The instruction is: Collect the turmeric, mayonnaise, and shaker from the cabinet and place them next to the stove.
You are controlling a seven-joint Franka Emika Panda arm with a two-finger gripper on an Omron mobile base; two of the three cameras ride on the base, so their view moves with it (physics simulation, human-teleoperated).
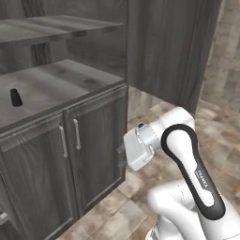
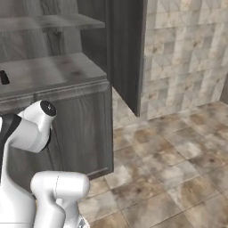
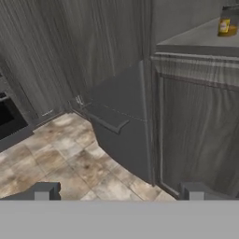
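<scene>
The grey wood-grain cabinet [image 1: 96, 140] [image 2: 82, 120] has open shelves above two doors with slim silver handles [image 1: 77, 134]. On its lower shelf, at the left, stands the small black shaker [image 1: 16, 97] [image 2: 3, 77]. In the hand view a small jar with yellow contents, the turmeric [image 3: 227, 23], sits on a shelf at the top right. My gripper [image 3: 120, 191] is open and holds nothing. It hangs low beside the cabinet's right corner [image 1: 123, 157], well below the shelf and apart from both items. The mayonnaise and the stove are out of view.
A tall grey wood-grain panel [image 1: 173, 47] [image 2: 127, 53] rises to the right of the shelves. Tiled floor [image 2: 169, 169] spreads to the right, in front of a tiled wall [image 2: 187, 53]. A black appliance front [image 3: 8, 120] shows at the left edge of the hand view.
</scene>
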